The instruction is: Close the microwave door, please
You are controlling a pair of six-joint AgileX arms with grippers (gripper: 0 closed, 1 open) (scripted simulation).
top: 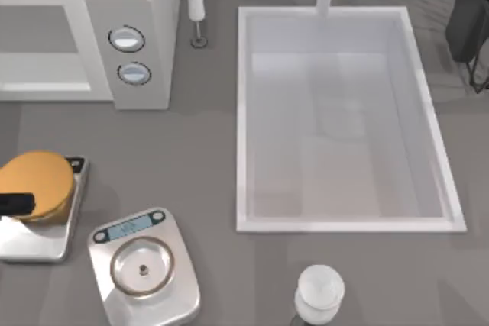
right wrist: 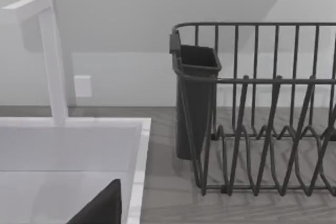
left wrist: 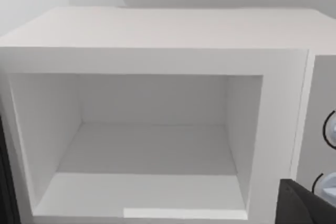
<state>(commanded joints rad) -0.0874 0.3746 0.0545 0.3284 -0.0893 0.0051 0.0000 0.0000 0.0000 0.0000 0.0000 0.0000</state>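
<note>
Microwave (top: 137, 28) at table's top left, cavity (left wrist: 152, 145) open toward left wrist camera. Microwave door (left wrist: 5, 182): dark sliver at cavity edge. Gripper states: cannot tell.

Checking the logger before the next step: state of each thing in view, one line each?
microwave: open, cavity bare
microwave door: swung open, dark edge beside the cavity
sink: basin dry, nothing in it
kitchen scale: pan bare
dish rack: no dishes
</note>
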